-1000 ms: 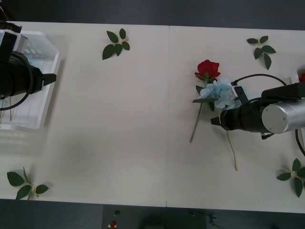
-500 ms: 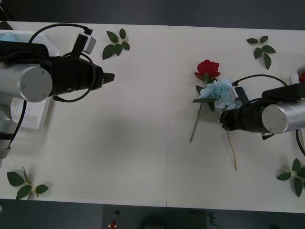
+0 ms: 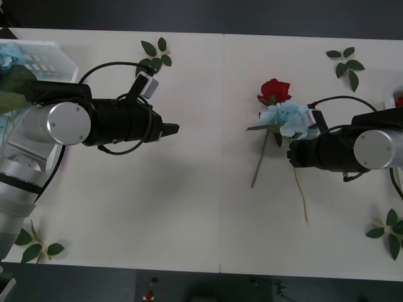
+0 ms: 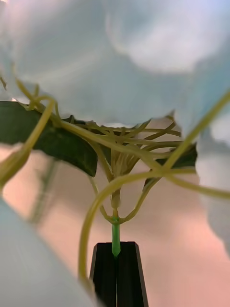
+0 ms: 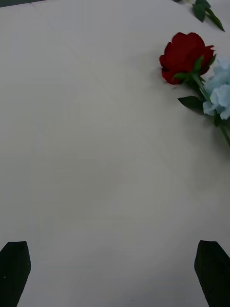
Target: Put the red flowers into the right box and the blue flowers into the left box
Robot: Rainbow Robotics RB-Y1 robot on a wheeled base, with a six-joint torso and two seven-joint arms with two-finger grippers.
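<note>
Our left hand [image 3: 171, 129] has swung out from over the white basket [image 3: 55, 55] at nine o'clock toward the middle of the table [image 3: 208, 207], fingers spread wide. Our right hand [image 3: 291, 153] has clamped onto the stem of the blue flower [image 3: 286, 117], whose bloom has shifted slightly toward ten o'clock, nearer the red rose [image 3: 274, 91], and its stem end has drawn in the same way.

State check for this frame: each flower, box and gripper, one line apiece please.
blue flower: stem pinched by the right gripper, bloom beside the rose
red rose: lying loose on the table
left box: holds blue flowers
right gripper: shut on the blue flower's stem
left gripper: open, over bare table
</note>
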